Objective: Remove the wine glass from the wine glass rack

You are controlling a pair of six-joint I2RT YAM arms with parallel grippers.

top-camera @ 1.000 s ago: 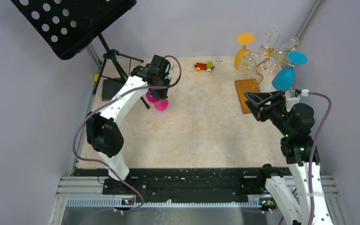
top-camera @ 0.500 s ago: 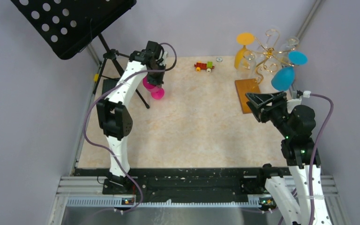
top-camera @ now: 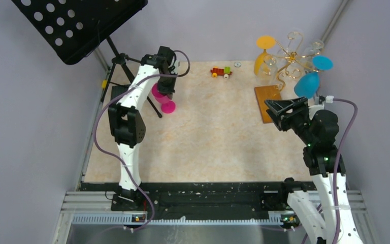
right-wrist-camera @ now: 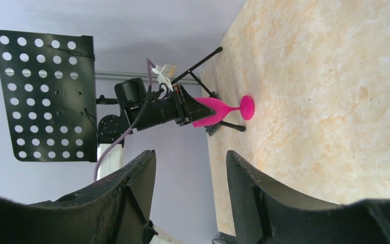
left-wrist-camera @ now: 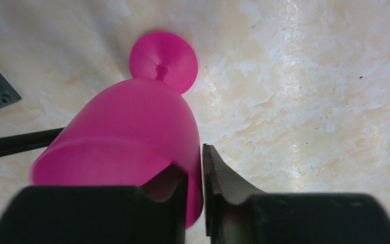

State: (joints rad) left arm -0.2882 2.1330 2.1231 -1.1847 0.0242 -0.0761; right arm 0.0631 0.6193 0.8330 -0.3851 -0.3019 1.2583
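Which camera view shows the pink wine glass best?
The left wrist view: the pink wine glass fills the frame, its bowl wall between the fingers of the left gripper, foot visible. The right wrist view shows it small, in side profile. The top external view shows it partly hidden under the left arm.

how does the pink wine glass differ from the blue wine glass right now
Pink plastic wine glass is upright, foot down; blue plastic wine glass hangs bowl-down from the gold wire rack. Left tool is opening around the pink glass's rim; nothing grips the blue one. Both are opaque stemmed glasses.
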